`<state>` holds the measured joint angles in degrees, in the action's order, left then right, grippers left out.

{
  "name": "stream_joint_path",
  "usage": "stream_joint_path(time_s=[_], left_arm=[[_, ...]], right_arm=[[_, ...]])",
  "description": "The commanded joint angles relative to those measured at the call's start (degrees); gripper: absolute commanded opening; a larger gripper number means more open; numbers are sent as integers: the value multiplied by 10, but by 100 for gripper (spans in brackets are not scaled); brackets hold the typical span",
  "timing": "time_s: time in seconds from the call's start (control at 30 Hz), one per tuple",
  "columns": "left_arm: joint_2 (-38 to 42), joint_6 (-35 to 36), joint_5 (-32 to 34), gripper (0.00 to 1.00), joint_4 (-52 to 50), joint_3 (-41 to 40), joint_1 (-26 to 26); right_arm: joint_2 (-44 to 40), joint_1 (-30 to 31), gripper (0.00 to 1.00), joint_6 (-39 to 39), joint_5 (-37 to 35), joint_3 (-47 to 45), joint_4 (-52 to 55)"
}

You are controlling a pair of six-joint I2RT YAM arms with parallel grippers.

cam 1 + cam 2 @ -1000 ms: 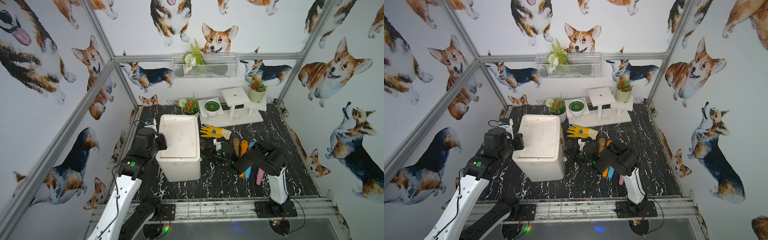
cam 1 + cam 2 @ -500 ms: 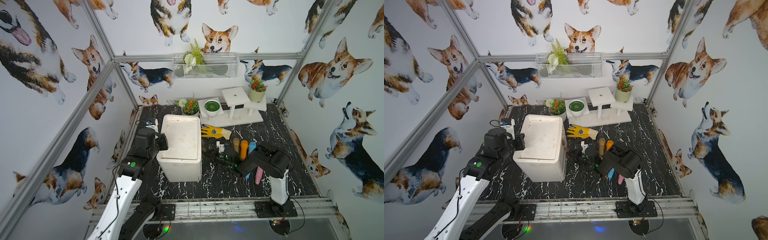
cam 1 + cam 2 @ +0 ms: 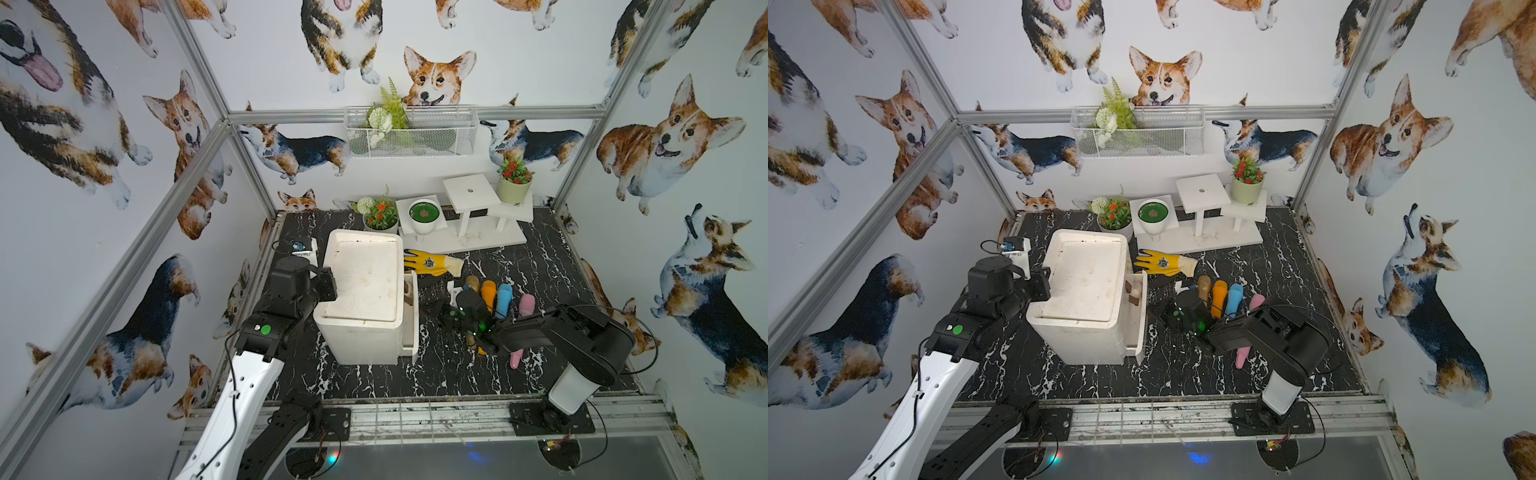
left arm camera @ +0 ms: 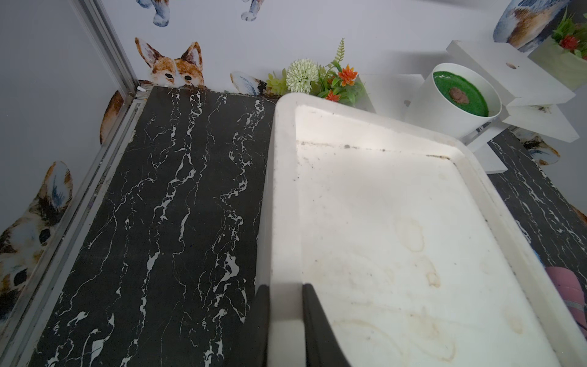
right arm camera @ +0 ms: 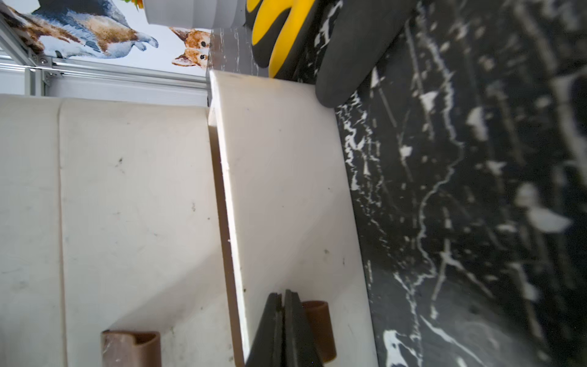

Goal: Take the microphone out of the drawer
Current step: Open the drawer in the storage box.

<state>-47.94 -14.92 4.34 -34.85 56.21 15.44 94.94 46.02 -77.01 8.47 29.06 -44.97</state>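
We hold the left pincer (image 4: 285, 287) clamped over the raised rim of the cabinet (image 3: 365, 286), one finger outside the wall and one inside the tray-like top; we judge this grip is there to pin the white box to the desk (image 4: 174, 222) so it does not slide when the drawer is pulled. The right pincer (image 5: 283, 293) is closed, its fingers pressed flat together with nothing between them, their tips at the front of the drawer (image 5: 286, 190) with the brown handle (image 5: 319, 321) just beside them; closed fingers make a thin hook, which we think suits catching so small a handle better than pinching it. The drawer stands out a little from the cabinet face, leaving a narrow slot just beyond this pincer's tips. The microphone we cannot make out: in a top view a couple of brown shapes (image 3: 1133, 293) show in that slot, too small to name, so we take it to lie inside the drawer, ahead of the right pincer. We judge the slot too narrow to reach into, so a further pull comes before any grasp. A glove (image 3: 432, 264) lies on the desk near the drawer's far corner, off to one side of the right pincer, where that pull might nudge it.
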Motion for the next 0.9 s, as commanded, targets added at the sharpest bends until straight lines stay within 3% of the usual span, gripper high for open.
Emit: stream_joint_path(time_s=[0.0, 0.47, 0.87], left_arm=[[-1, -13, -40, 3, -81, -8, 1], [0, -16, -42, 3, -81, -7, 1], [0, -16, -43, 3, -83, -1, 1]], right_arm=[[-34, -13, 0, 33, -22, -12, 84], [-195, -38, 0, 128, -105, 29, 397], [-233, -57, 0, 94, -149, 21, 476]])
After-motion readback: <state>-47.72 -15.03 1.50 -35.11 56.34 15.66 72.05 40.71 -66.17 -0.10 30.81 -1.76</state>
